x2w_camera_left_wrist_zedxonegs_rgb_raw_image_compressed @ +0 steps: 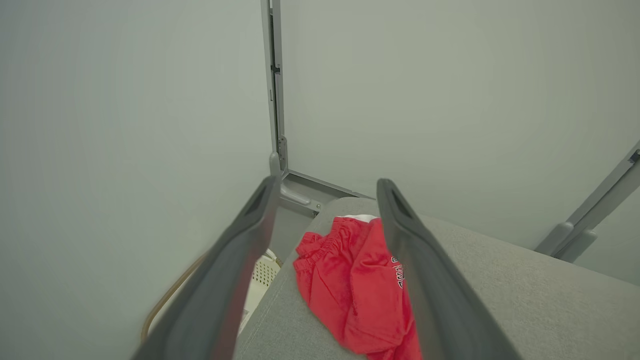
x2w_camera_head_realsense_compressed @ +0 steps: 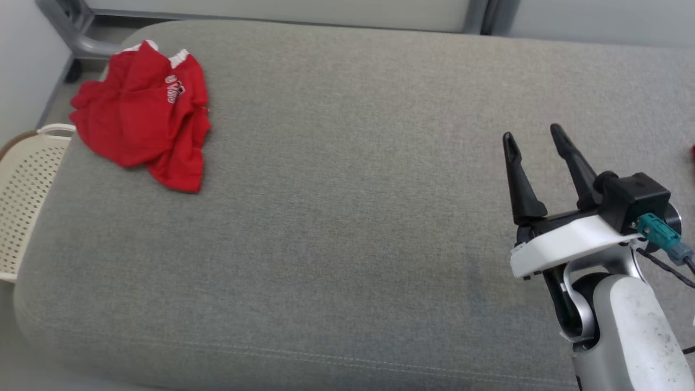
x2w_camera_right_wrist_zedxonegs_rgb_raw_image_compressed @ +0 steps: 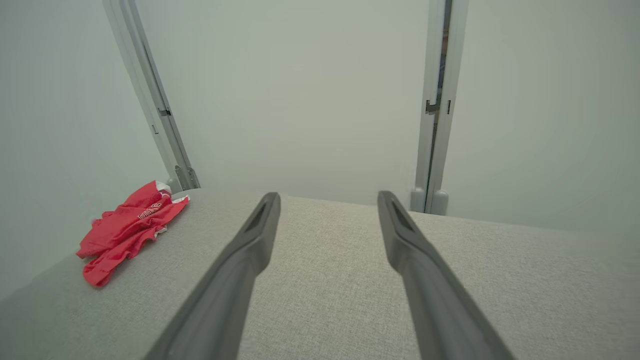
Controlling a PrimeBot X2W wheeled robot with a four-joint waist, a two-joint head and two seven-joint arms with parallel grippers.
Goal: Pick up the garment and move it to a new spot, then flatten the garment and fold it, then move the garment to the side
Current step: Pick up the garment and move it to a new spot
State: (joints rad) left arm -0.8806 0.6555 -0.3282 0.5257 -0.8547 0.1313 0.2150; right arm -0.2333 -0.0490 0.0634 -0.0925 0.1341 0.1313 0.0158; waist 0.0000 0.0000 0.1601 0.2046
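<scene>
A crumpled red garment with white trim and white lettering lies on the far left corner of the grey cushioned surface. My right gripper hovers over the surface's right side, far from the garment, its two dark fingers spread apart with nothing between them. In the right wrist view the garment lies well off to the left of the open right gripper. In the left wrist view my left gripper is open and empty, and the garment lies beyond it, partly hidden behind one finger.
A cream perforated basket stands beside the surface's left edge, also seen as the basket in the left wrist view. Grey metal frame posts and pale wall panels rise behind the surface. A small red patch shows at the right edge.
</scene>
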